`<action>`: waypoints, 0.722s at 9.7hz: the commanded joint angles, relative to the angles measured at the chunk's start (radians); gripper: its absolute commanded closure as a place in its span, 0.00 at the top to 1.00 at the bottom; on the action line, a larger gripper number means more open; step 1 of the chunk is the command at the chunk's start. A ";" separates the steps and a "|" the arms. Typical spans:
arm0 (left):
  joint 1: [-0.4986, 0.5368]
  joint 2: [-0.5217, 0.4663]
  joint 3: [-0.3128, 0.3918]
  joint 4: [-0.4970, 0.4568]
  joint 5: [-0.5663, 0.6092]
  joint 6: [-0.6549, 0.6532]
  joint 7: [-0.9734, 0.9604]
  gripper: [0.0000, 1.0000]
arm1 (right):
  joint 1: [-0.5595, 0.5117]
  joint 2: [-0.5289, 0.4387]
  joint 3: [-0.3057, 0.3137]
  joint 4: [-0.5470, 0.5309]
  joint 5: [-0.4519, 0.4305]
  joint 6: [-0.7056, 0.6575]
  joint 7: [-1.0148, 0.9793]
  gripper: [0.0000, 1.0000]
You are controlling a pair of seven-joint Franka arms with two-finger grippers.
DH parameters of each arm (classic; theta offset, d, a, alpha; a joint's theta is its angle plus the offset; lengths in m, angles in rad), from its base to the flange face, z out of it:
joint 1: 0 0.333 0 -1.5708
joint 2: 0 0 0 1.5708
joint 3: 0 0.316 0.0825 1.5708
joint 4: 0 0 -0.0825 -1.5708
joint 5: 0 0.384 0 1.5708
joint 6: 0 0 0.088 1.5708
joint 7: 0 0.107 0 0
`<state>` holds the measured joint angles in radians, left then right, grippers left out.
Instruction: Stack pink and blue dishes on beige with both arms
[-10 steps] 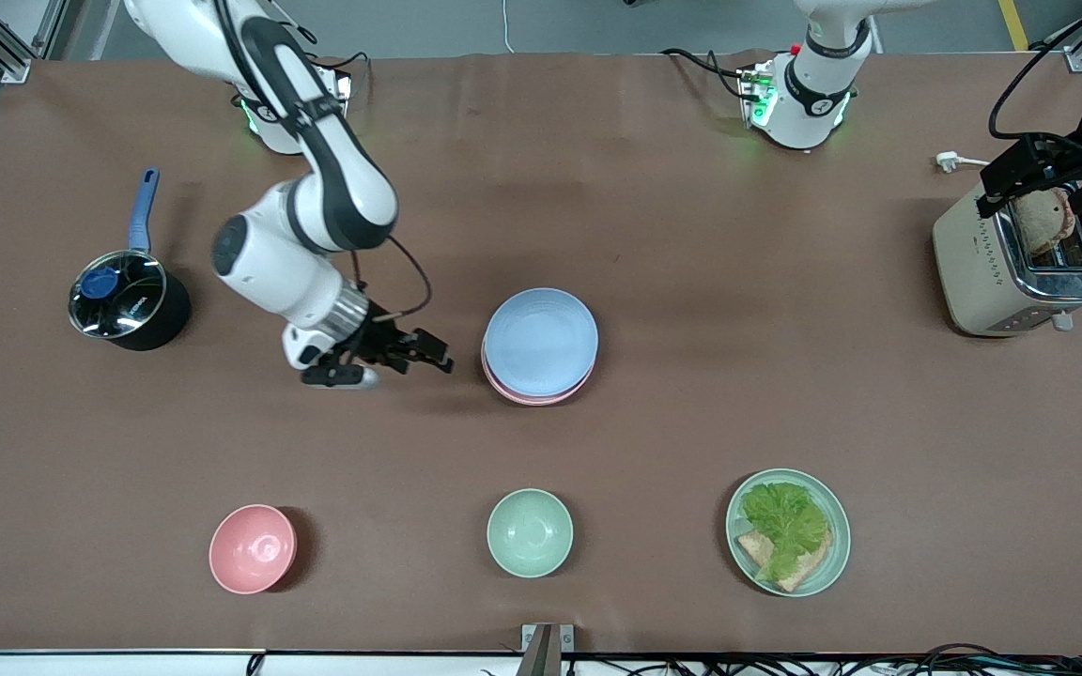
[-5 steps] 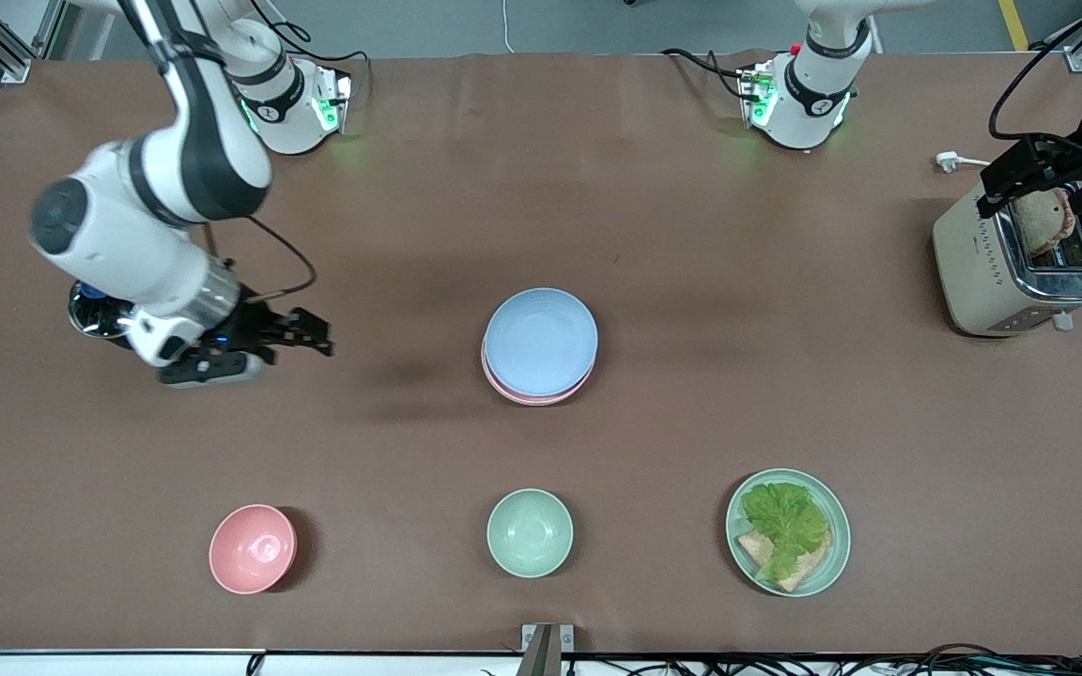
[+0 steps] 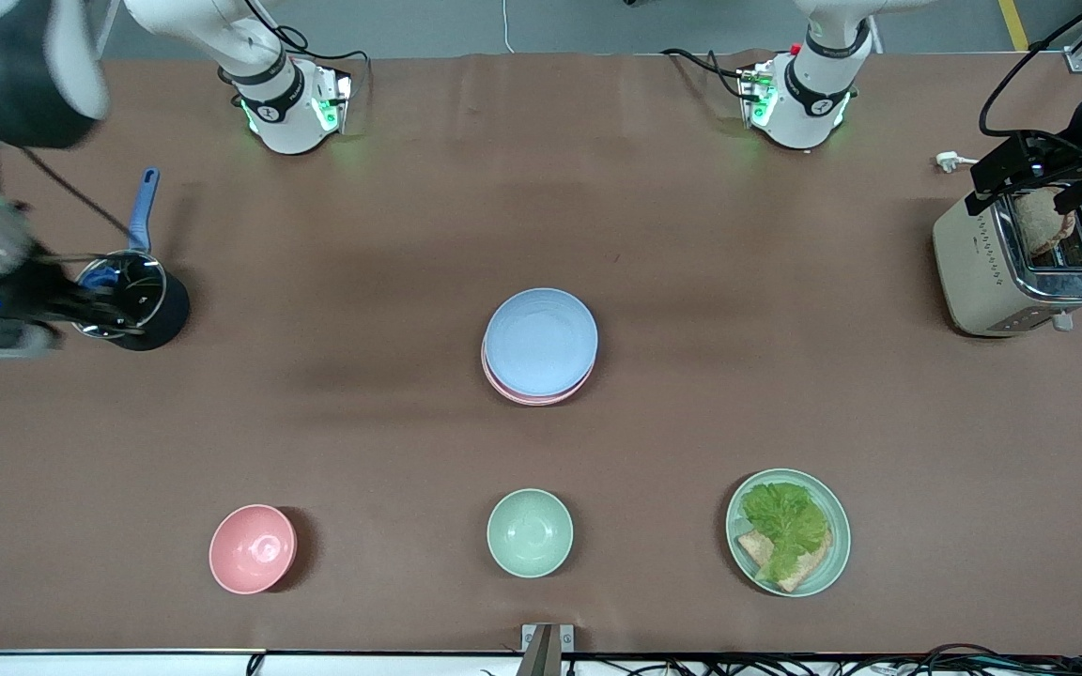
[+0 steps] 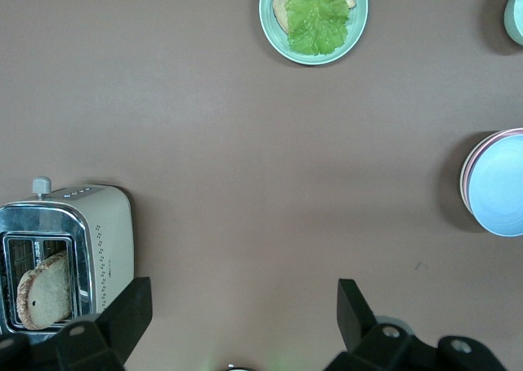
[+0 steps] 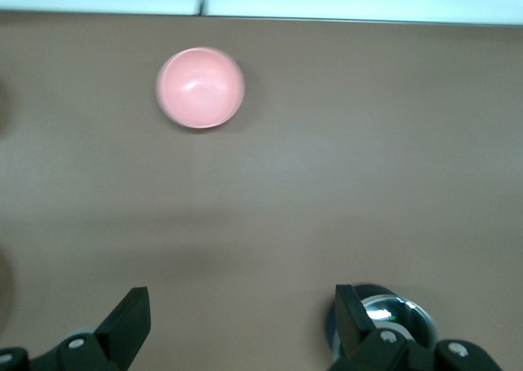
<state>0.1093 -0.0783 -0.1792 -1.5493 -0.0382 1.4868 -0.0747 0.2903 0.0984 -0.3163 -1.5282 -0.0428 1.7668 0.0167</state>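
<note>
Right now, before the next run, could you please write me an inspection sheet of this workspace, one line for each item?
Surface: brown table cover, flat and dry.
Job's things: blue plate on top of pink plate at mid table; beige plate under the pink one.
Clutter: pink bowl, mint-green bowl, mint-green plate with lettuce and bread, saucepan, toaster with a bread slice.
Grippers: right hand open over the saucepan; left hand open over the toaster; both empty.
Cables: white plug near the toaster; wires at both bases.
Surroundings: cables along the table edge nearest the camera.
</note>
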 commanded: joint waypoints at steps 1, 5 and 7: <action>0.001 0.002 0.000 -0.022 -0.014 -0.016 0.019 1.00 | -0.226 -0.049 0.159 0.066 -0.006 -0.105 0.031 1.00; 0.004 0.005 0.003 0.012 0.001 -0.022 0.015 1.00 | -0.266 -0.183 0.146 -0.076 0.023 -0.202 0.067 1.00; 0.006 0.005 0.003 0.017 0.001 -0.048 0.015 1.00 | -0.266 -0.178 0.189 -0.054 0.021 -0.240 0.173 1.00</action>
<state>0.1112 -0.0791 -0.1765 -1.5190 -0.0382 1.4645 -0.0747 0.0351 -0.0538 -0.1668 -1.5612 -0.0331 1.5355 0.1288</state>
